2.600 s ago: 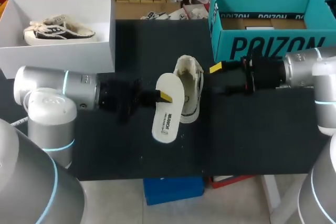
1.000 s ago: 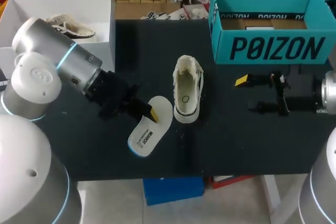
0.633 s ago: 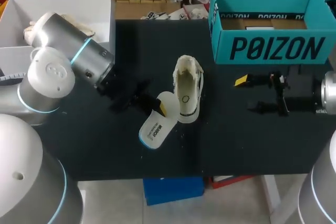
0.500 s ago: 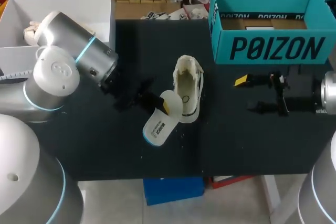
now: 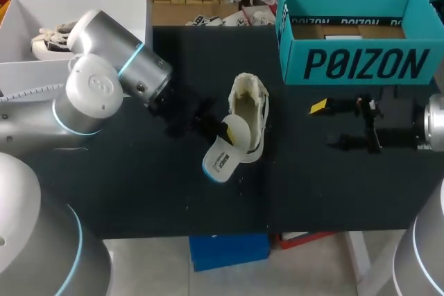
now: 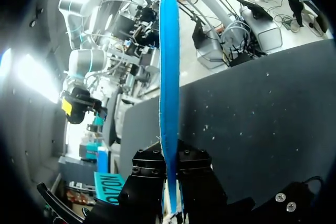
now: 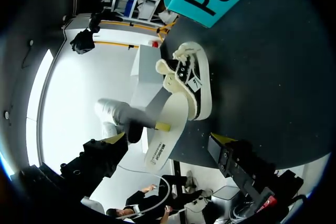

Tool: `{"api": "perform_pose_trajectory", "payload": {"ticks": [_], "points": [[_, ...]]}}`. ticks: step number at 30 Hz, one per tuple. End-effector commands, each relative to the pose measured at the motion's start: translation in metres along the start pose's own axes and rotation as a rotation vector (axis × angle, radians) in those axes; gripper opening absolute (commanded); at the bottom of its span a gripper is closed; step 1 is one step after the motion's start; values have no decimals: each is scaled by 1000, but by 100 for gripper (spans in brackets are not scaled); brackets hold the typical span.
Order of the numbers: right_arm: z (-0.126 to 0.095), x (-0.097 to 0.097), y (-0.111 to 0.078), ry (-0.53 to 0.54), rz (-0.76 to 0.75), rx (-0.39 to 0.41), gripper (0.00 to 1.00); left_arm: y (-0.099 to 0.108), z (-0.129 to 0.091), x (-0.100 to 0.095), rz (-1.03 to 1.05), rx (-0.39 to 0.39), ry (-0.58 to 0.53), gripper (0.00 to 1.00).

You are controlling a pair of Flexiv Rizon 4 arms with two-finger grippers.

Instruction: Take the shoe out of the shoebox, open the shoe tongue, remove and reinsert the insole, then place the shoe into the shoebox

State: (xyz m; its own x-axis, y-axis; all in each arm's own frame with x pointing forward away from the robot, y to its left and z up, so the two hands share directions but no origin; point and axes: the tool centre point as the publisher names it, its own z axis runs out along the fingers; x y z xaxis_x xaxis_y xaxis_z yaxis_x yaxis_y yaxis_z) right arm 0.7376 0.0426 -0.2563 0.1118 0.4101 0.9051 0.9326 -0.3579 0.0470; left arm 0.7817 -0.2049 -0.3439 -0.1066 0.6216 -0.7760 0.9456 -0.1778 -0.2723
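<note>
The left tool [image 5: 223,134], reaching in from the left side of the dark table [image 5: 139,192], has its two fingers closed on a white insole [image 5: 223,157] with a blue underside. It grips the insole nearer its forward end. The insole's forward end lies over the heel opening of the cream shoe [image 5: 248,98], and its printed end slants out toward the table's near edge. In the left wrist view the insole [image 6: 168,87] stands edge-on, a thin blue strip pinched between the black fingers [image 6: 148,174] and running straight out ahead of them.

The shoe sits upright about the middle of the table. Its toe and ruffled tongue point to the far edge and its heel to the near edge. From the right wrist view its side shows dark stripes, with the insole [image 7: 169,127] leaning against its heel end.

The right tool [image 5: 325,126] hangs over the right half of the table with its fingers spread wide and holding nothing. It is well apart from the shoe, with bare table top between the two. It is just in front of the teal shoebox [image 5: 354,64].

That open-topped box stands at the far right corner, its front wall facing the near edge. A white box [image 5: 76,74] holding a second shoe [image 5: 48,41] stands at the far left corner, partly behind the left arm. A broad band of table top runs along the near edge in front of the insole and shoe.
</note>
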Motion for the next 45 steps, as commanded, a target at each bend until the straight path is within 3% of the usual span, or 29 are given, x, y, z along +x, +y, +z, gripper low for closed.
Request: {"api": "perform_pose_trajectory", "payload": {"ticks": [1,17,29,39,45], "points": [[0,1,0,-1,1,0,100,14,7,-2,-3,14,7,0],[0,1,0,-1,1,0,100,36,24,0,-30,15,-54,0],[0,1,0,-1,1,0,100,45,16,-4,-32,-9,-60,0],[0,1,0,-1,1,0,100,70,22,0,-36,-38,-61,0],[0,1,0,-1,1,0,100,88,19,-10,-29,-72,-64,4]]}}
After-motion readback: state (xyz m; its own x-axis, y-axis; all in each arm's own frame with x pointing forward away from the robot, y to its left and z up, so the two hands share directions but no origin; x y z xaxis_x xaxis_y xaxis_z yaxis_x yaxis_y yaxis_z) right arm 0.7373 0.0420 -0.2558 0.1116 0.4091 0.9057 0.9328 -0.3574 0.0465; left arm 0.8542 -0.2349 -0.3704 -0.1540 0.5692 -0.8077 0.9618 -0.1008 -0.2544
